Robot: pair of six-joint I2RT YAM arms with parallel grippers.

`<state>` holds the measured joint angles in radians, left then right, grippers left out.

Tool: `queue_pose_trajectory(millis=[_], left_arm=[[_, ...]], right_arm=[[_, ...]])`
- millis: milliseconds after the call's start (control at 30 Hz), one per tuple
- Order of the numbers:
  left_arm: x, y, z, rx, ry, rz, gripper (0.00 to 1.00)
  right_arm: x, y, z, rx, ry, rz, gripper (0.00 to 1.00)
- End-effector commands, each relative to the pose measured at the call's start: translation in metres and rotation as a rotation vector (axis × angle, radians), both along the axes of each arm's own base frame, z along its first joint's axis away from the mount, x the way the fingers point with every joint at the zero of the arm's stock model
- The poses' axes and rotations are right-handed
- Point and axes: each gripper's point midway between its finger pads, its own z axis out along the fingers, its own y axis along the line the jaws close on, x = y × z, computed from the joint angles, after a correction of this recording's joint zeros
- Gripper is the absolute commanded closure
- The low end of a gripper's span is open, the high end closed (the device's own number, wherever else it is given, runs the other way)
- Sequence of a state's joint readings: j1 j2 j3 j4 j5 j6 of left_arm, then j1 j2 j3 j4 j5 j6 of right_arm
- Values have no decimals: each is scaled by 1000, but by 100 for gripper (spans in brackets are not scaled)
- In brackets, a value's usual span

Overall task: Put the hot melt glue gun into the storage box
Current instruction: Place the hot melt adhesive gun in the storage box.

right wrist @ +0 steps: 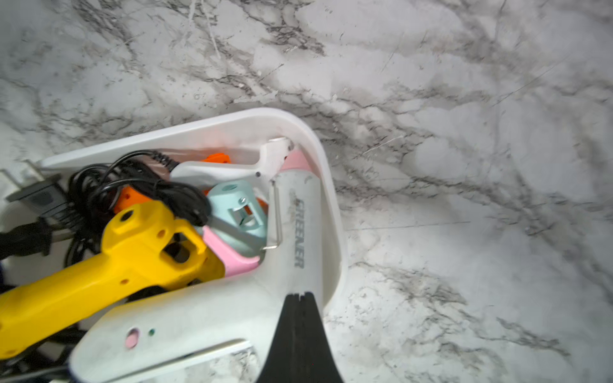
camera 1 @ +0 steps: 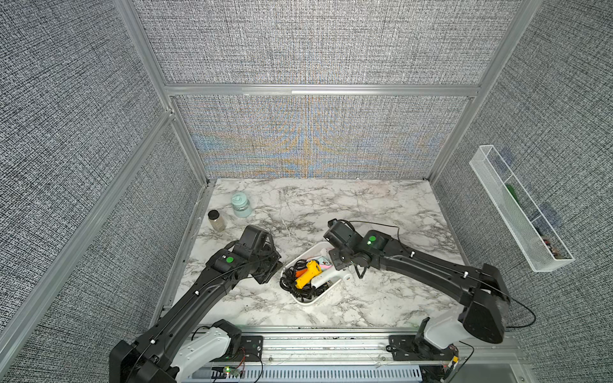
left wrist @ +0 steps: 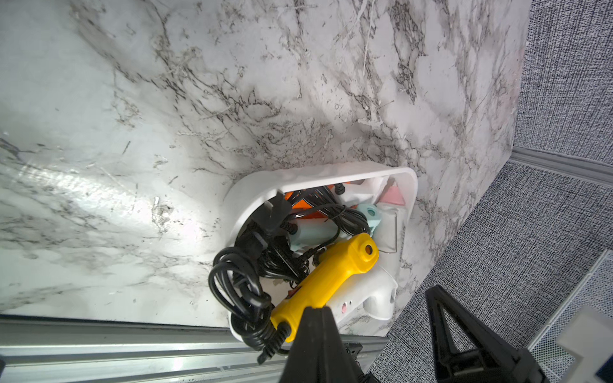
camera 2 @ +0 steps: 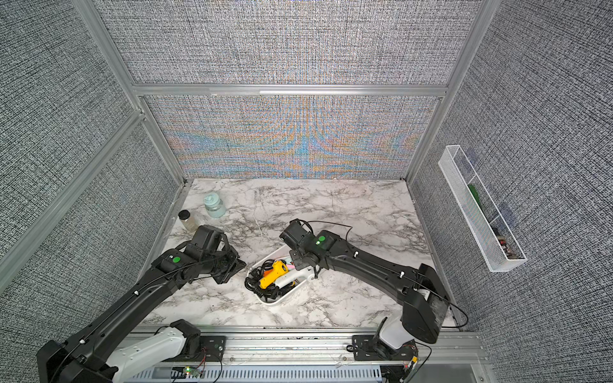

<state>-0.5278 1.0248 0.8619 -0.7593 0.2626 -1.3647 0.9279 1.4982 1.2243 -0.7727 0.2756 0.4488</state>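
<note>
Your right gripper (right wrist: 300, 298) is down over the storage box (camera 1: 311, 302), fingers pressed together with nothing between them, tips right at the body of the white glue gun (right wrist: 292, 232); whether they touch it, you can't tell. That white glue gun lies inside the box along the wall nearest your right arm, pink nozzle in the far corner, rear end sticking out over the rim. The yellow glue gun (camera 1: 306, 273) rides on top of the pile in the middle of the box, black cords (camera 1: 292, 282) bunched at the end toward your left arm. Your left gripper (camera 1: 277, 265) hangs just beside that end of the box, outside it, fingers closed on nothing.
</note>
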Motion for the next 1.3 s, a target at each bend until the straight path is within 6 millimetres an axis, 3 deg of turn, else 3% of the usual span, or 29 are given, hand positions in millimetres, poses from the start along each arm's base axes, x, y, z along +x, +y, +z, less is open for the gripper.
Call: queue_pose_trajectory(millis=[0, 167, 333, 633, 1033, 1267], left_arm=[[-1, -2, -2, 0, 8, -23, 100], [-1, -3, -4, 0, 11, -26, 100], [-2, -3, -7, -3, 16, -26, 100], [1, -6, -11, -3, 28, -30, 100], [3, -8, -9, -1, 26, -37, 100], [2, -6, -9, 2, 26, -33, 100]], right_arm=[[-13, 3, -2, 126, 65, -75, 100], [-32, -12, -12, 159, 135, -126, 100], [-44, -21, 1, 216, 144, -158, 100], [-70, -34, -25, 219, 228, -181, 100], [-37, -24, -50, 182, 176, -179, 100], [-31, -18, -58, 182, 177, -171, 100]])
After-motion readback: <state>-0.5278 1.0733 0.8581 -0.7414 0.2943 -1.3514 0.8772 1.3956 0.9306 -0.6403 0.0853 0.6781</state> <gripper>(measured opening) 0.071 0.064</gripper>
